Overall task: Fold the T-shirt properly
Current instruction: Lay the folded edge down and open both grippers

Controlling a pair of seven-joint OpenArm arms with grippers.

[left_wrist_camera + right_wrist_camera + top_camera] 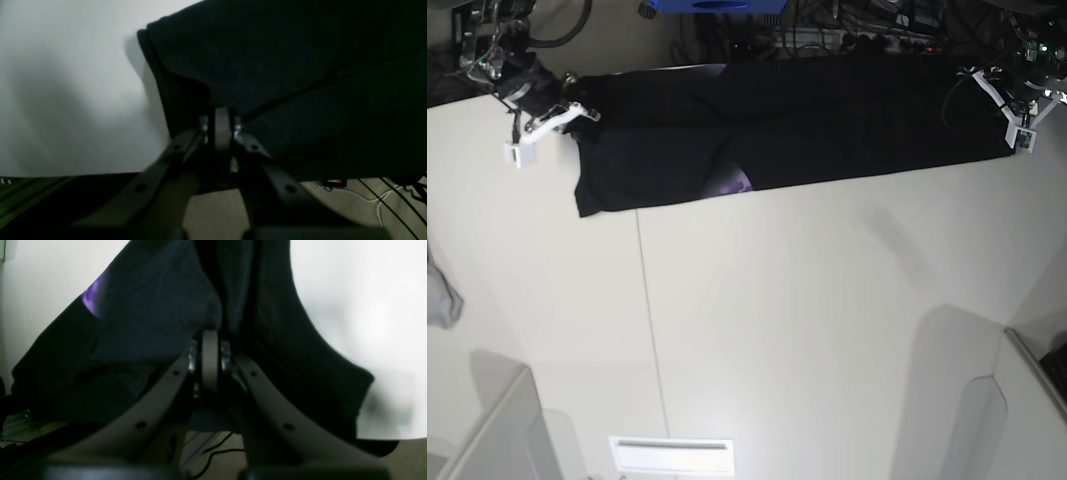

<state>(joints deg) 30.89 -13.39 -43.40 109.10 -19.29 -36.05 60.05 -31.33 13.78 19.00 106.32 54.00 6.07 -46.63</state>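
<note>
The black T-shirt (pixel 827 120) lies stretched in a long band along the far edge of the white table (pixel 807 320), with a bit of purple print (pixel 737 182) peeking out. On the base view's right, my left gripper (pixel 984 87) is shut on the shirt's end. Its wrist view shows the left gripper (pixel 222 115) pinching the T-shirt (pixel 283 66). At the base view's left, my right gripper (pixel 579 112) is shut on the other end. Up close, the right gripper (pixel 210 336) clamps bunched T-shirt (pixel 150 323) beside the purple print (pixel 93 296).
A small grey cloth (pixel 439 295) lies at the table's left edge. White bins stand at the near left (pixel 497 430) and near right (pixel 1017 410). A white slotted plate (pixel 672 455) sits at the front edge. Cables and a blue box (pixel 712 5) lie beyond the table.
</note>
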